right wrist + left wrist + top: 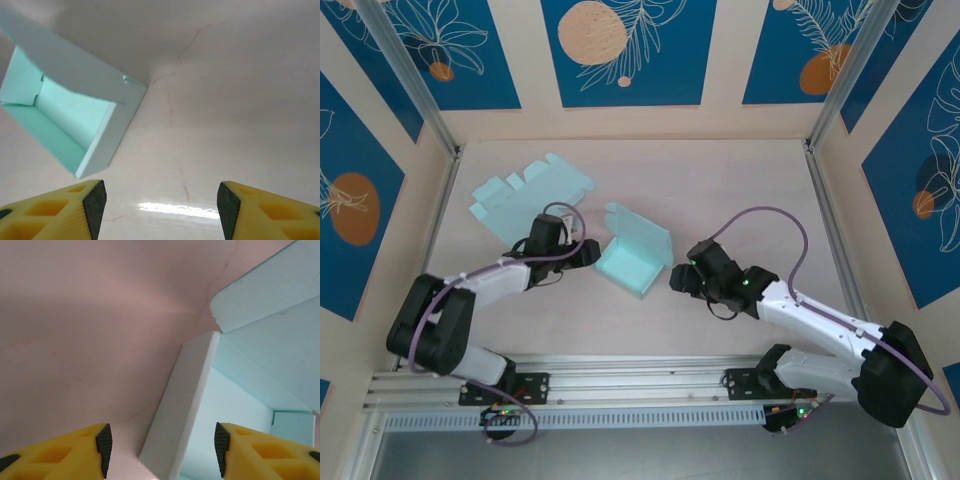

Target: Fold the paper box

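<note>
The light green paper box [635,255] stands half folded near the middle of the top view, on the table [740,190]. The left gripper [590,251] is just beside its left side. Its fingers [104,442] are apart, and one white wall of the box rises between them, touching neither pad. The right gripper [677,279], just right of the box, is released, with bare table between its fingers [95,205]. A flat sheet [530,195] lies at the upper left.
</note>
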### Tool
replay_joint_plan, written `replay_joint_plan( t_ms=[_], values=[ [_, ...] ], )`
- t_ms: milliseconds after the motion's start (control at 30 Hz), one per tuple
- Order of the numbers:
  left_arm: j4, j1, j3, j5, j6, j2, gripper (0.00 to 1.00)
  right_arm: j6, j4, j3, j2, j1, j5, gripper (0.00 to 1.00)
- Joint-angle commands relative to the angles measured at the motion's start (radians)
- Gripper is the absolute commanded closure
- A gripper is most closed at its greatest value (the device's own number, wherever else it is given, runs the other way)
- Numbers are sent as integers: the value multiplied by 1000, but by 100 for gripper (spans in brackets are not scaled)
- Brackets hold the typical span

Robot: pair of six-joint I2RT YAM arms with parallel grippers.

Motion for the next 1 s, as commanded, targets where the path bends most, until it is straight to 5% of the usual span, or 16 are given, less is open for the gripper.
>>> replay_joint_plan(
  t_ms=[0,600,967],
  values=[
    [75,3,27,95,-20,53,43,100,117,-24,19,23,-43,38],
    [261,-112,-125,155,-213,38,46,-101,235,215,447,-26,-108,38],
    [162,-216,-202,-22,-256,-181,42,-225,183,331,543,-102,-136,38]
  ],
)
